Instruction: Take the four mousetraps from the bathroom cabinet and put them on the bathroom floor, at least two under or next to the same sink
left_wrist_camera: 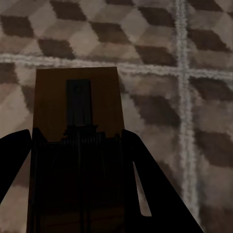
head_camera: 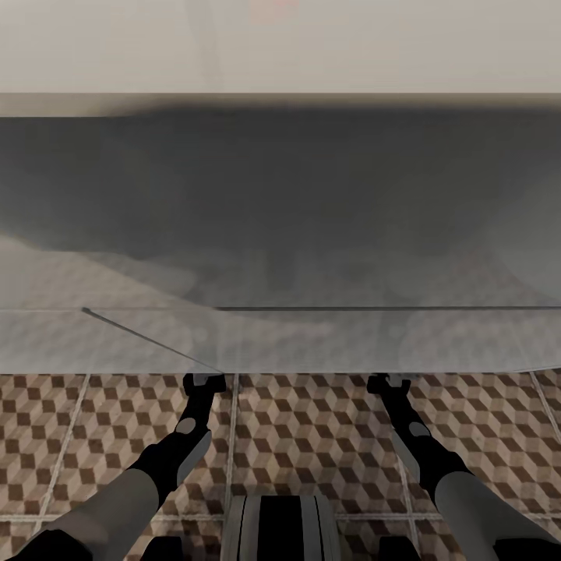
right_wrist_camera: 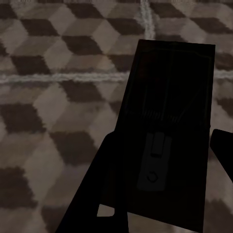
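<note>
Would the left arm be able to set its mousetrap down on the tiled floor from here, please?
Probably yes: the left gripper holds a mousetrap over the bathroom floor, and nothing shows between them.

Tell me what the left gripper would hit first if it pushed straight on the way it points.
Probably the bathroom floor. The left gripper holds a mousetrap that juts past its fingers, so the trap's far edge would likely touch the tiles first; depth is unclear.
</note>
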You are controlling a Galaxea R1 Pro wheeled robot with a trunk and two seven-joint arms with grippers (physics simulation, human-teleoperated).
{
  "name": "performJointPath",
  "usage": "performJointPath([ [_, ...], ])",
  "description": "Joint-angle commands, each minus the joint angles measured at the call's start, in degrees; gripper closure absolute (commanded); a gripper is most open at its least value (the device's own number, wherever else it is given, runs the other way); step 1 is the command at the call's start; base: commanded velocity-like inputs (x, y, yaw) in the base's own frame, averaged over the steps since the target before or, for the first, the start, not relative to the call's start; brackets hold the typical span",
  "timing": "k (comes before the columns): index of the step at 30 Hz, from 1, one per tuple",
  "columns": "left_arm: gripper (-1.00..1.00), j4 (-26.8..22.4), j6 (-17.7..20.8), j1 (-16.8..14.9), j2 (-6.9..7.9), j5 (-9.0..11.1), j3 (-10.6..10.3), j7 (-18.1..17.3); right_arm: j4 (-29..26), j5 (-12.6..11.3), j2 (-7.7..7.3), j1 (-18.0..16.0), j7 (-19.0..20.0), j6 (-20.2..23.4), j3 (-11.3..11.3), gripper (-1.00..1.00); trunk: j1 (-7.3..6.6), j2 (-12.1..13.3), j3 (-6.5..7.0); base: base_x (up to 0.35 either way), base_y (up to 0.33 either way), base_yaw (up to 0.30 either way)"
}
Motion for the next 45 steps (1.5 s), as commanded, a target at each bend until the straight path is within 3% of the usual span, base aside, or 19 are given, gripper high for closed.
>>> performJointPath([
  [1,1.0,0.03,-0.24,-0.05,0.04,0.32,-0.47,0.5,0.05,-0.62,-0.05,-0.04,0.17,-0.25,0.31,1.0,-0.01,-0.01,-0.03,0.0,0.0,0.0],
  [38,1.0,1.07,-0.83,-0.05,0.03,0.25,-0.25,0.28,0.67,-0.77,0.21,0.0,0.08,-3.55,0.46,1.0,-0.01,-0.01,-0.03,0.0,0.0,0.0],
  [45,1.0,3.72,-6.54,-0.05,0.04,0.17,-0.35,0.22,0.71,-0.81,0.21,0.0,0.08,-3.54,0.47,1.0,-0.01,-0.01,-0.03,0.0,0.0,0.0],
])
